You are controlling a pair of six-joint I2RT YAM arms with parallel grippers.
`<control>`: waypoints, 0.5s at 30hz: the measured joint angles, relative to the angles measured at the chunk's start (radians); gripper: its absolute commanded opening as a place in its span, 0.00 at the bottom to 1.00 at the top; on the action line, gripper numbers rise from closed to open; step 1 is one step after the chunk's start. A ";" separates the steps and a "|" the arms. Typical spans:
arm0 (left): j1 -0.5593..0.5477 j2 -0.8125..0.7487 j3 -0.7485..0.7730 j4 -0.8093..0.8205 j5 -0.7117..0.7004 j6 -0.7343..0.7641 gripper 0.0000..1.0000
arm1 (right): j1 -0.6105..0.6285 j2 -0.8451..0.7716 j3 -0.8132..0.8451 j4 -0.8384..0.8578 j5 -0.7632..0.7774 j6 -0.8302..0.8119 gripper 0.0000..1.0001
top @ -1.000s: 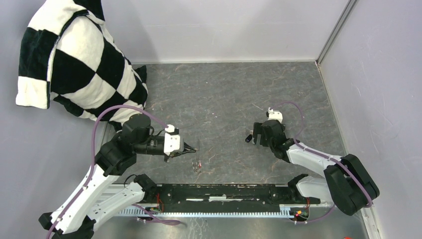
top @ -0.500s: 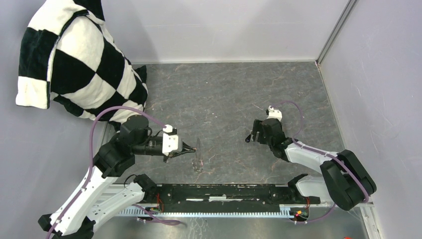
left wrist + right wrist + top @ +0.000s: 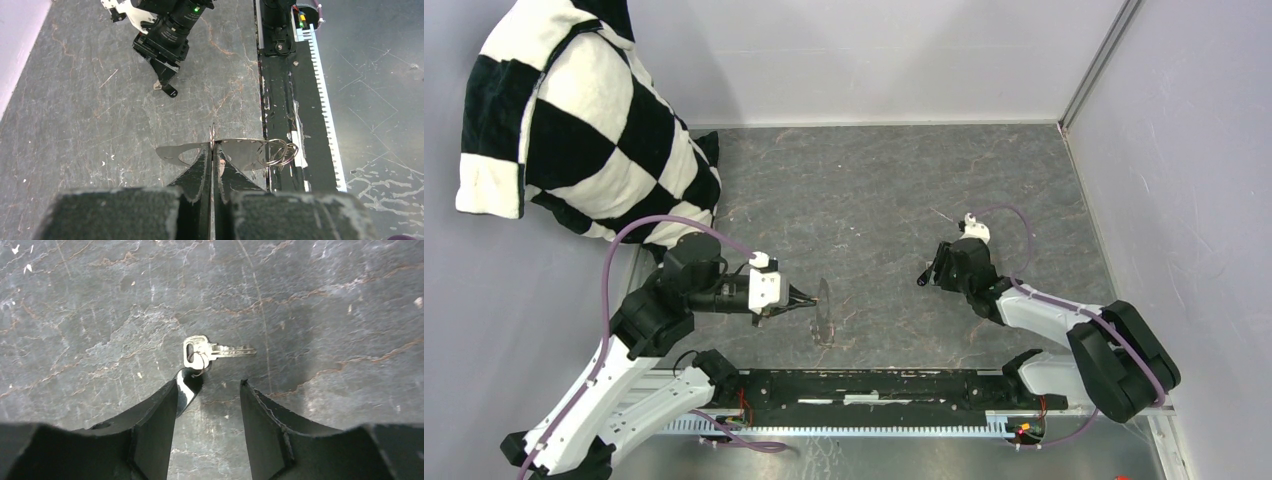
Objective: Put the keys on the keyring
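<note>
The keyring (image 3: 235, 148) is held off the worktop (image 3: 874, 190). It is pinched edge-on between the left fingers (image 3: 197, 180), which are pressed together on it. It sticks out to both sides of their tips, and a few small split rings (image 3: 278, 152) bunch at the end nearer the arm bases.

Well apart to the right, a silver key (image 3: 216, 350) lies flat on the worktop. A small ring passes through its head and joins it to a black tag (image 3: 189, 385). The right fingers (image 3: 150, 420) are spread with nothing between them, their tips just short of the key. The tag lies right against one tip, but whether it touches cannot be told.

A black-and-white checked cushion (image 3: 574, 120) leans at the far left wall.
</note>
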 measured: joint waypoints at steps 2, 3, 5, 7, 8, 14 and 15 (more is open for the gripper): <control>0.000 -0.003 0.000 0.000 0.000 0.000 0.02 | 0.000 -0.005 -0.002 -0.003 -0.021 0.022 0.49; 0.000 -0.005 0.000 0.000 0.000 0.000 0.02 | 0.000 -0.006 -0.003 -0.004 -0.032 0.031 0.48; 0.000 -0.009 -0.002 0.000 0.001 0.000 0.02 | 0.000 -0.006 -0.004 -0.004 -0.052 0.050 0.46; 0.000 -0.013 -0.004 0.000 0.001 0.000 0.02 | 0.000 -0.006 -0.004 -0.004 -0.065 0.062 0.45; 0.000 -0.013 -0.004 0.000 0.001 0.000 0.02 | 0.000 -0.006 -0.004 -0.004 -0.067 0.066 0.44; 0.000 -0.014 -0.006 0.000 0.001 0.000 0.02 | 0.000 0.024 0.005 0.013 -0.066 0.070 0.37; 0.000 -0.015 -0.006 0.000 0.002 0.000 0.02 | 0.000 0.036 0.013 0.018 -0.066 0.070 0.35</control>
